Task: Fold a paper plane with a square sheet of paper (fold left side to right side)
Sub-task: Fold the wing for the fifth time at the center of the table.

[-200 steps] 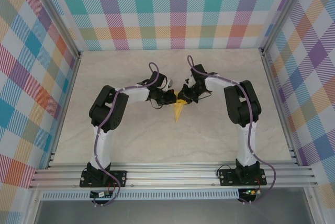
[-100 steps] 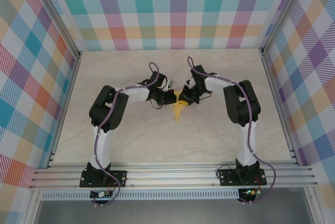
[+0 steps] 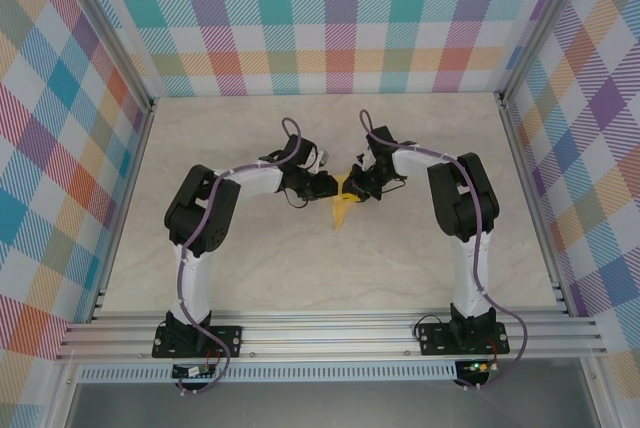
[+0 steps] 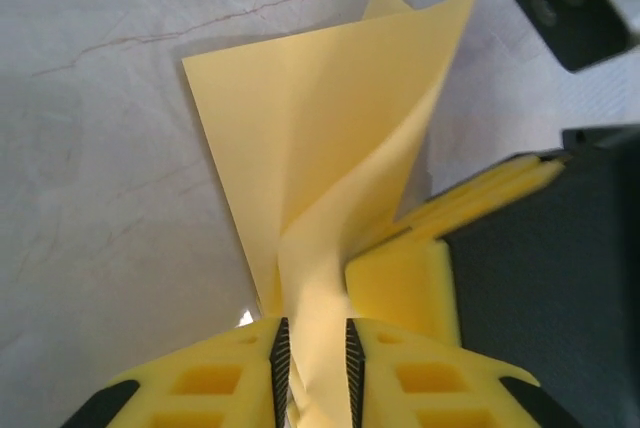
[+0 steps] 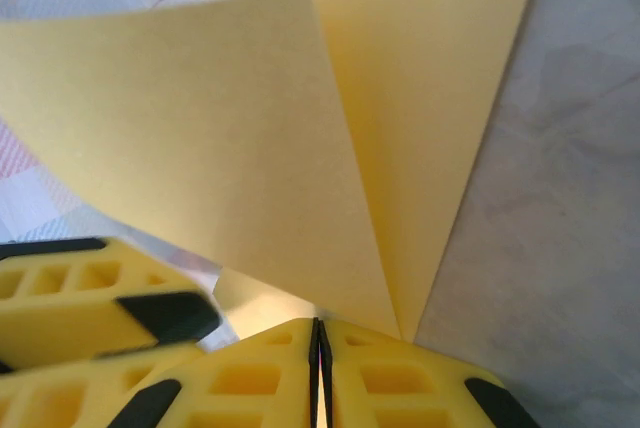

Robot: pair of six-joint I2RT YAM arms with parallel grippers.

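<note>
**Operator:** Where's the paper?

**Spotter:** Your paper plane lies mid-table between the two arms. Its point faces the bases and its wide end is raised at the grippers.

**Operator:** And the grips?

**Spotter:** Your right gripper is pinched tight on one folded edge. Your left gripper has its pads slightly parted, and a curled flap runs loosely through the gap.

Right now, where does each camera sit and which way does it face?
Top external: above, behind the bases, facing down at the table; arms reach the yellow paper.
Left wrist: on the left arm, facing along the left fingers; right fingers at right.
Right wrist: on the right arm, facing along the right fingers; left fingers lower left.
Shared: the paper.
</note>
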